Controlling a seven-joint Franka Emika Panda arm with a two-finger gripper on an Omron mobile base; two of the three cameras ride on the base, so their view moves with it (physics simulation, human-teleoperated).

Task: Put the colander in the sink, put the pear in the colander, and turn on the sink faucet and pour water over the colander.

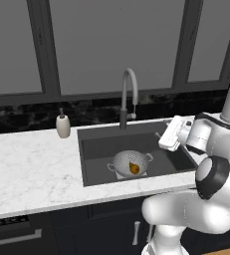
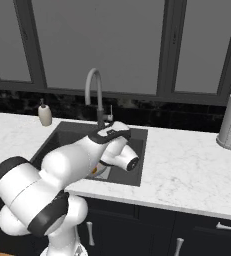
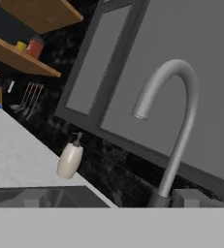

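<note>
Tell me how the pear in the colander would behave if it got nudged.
The pear looks rounded and smooth, so it would probably roll. The colander's curved bowl should bring it back toward the bottom. It seems small, likely light.

The arm reaches forward, its gripper (image 1: 162,137) open and empty.
</note>
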